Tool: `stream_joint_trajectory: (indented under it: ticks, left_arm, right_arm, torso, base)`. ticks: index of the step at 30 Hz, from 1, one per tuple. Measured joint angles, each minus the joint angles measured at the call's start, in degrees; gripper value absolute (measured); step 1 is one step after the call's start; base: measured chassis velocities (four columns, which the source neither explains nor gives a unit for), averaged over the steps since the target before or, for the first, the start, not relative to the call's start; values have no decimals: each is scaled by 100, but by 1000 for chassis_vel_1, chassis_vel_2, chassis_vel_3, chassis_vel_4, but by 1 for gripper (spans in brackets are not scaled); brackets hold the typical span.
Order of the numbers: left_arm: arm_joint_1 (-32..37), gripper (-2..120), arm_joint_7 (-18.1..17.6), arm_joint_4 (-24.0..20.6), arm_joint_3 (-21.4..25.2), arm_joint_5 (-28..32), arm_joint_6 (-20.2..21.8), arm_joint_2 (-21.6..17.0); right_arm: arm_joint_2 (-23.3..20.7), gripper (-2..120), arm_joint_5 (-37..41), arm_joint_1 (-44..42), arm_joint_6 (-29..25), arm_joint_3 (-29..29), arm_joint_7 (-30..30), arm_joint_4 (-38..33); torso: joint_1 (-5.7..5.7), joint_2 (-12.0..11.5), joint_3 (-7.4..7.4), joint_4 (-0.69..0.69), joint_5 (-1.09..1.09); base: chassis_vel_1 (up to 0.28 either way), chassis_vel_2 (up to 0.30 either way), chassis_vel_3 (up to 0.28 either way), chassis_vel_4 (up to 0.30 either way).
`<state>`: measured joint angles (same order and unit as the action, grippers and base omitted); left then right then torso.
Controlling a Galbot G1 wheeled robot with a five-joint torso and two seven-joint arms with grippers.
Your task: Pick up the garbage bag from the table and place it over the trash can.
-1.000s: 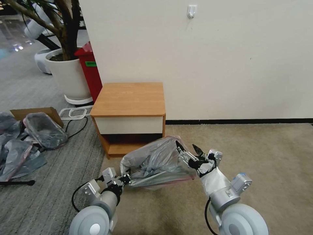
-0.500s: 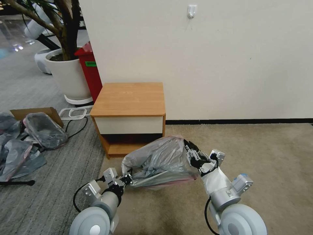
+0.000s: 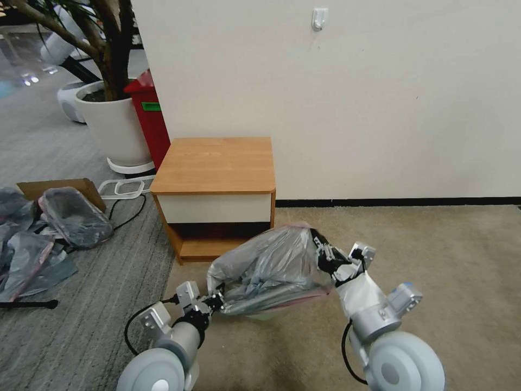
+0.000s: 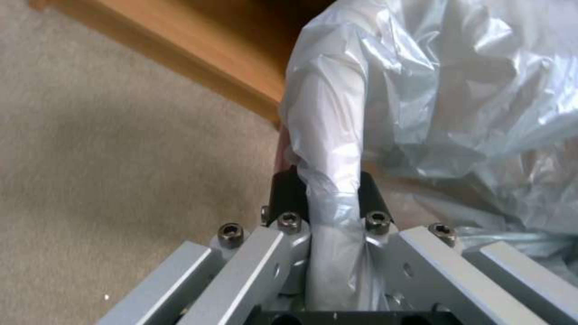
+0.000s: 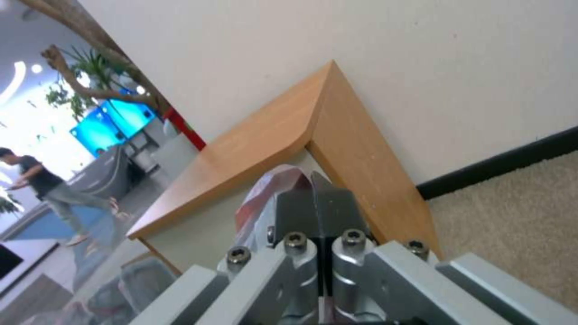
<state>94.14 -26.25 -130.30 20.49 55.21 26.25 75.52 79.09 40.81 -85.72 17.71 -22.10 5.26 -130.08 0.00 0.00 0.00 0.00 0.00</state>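
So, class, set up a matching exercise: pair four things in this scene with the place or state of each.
Things:
1. garbage bag
2. left claw
3. table
4. tall red bin

Places or states:
A. against the wall, top bare
B. beside the plant pot
C. stretched between both claws
D. pinching a twisted end of plastic

Pairs: 1-C, 2-D, 3-A, 4-B. The right claw is shut on the bag's other end.

wall (image 3: 353, 98): cream | floor: beige carpet (image 3: 434, 250) | potted tree (image 3: 111, 119) | red bin (image 3: 149, 117)

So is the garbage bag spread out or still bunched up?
Spread: the garbage bag is stretched between the left gripper and right gripper, both pinching it.
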Motion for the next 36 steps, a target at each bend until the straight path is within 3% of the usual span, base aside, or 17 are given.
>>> stream_joint_trajectory:
  ticks: [11,25,36]
  left_arm:
    - [35,3,215,-81,93,164,15,-7]
    - [22,3,415,-161,356,1125,113,-5]
    - [18,4,467,-274,590,1852,303,-34]
  right_arm:
    - [-196,0,271,335,743,-170,401,362]
    - [-334,0,390,289,702,-540,19,844]
    - [-314,0,368,355,307,-649,-456,1575]
  torso:
    - [0,0,0,0,1]
    - [0,0,0,-1,-1]
    - [0,1,0,-1,0]
  base:
    - [0,0,0,0]
    - [0,0,0,0]
    - [0,0,0,0]
